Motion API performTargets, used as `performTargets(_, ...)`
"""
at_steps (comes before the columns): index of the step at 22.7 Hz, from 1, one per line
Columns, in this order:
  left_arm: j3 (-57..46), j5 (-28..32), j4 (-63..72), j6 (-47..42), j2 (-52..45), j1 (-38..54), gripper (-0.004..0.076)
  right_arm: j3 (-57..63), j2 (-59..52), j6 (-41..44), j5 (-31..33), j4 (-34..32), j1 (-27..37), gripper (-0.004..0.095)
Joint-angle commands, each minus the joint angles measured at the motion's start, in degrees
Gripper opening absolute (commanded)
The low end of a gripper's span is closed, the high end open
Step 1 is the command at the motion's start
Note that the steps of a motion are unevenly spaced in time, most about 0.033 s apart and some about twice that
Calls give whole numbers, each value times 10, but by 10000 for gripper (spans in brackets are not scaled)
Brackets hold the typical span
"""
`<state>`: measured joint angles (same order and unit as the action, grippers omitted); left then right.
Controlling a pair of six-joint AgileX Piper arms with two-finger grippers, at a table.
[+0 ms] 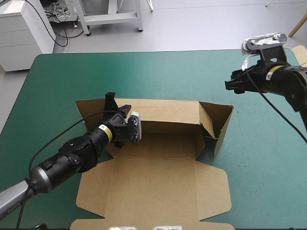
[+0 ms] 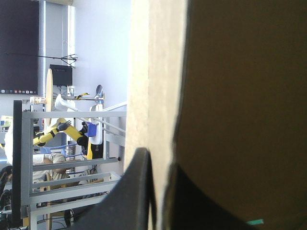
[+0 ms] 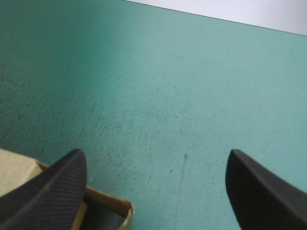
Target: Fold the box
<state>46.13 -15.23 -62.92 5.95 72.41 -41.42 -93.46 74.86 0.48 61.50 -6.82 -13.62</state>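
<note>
Left gripper (image 1: 116, 103) pinches the raised back wall of the box (image 1: 163, 182), board between its fingers. Right gripper (image 3: 156, 160) gapes wide above the cover (image 1: 62, 86), a box corner under one finger.

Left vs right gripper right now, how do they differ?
The left black-finned gripper is shut on the brown cardboard box, pinching its raised back wall; the right black-finned gripper is open and holds nothing. Left sits at the box; right hovers over teal-green table cover near the box's right end. Same finger type.
</note>
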Motion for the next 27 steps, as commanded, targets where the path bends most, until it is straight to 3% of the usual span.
performTargets(1,-5,-36,40,-15,8,-4,-8,-34,25,16,-52,-6,3,743)
performTargets(14,-5,-38,42,-30,8,-4,-8,-118,177,38,-56,10,3,754)
performTargets(22,-5,-39,42,-41,8,-4,-8,-118,279,23,56,50,6,753)
performTargets(27,-5,-43,42,-42,8,-4,-8,-85,280,20,56,98,6,753)
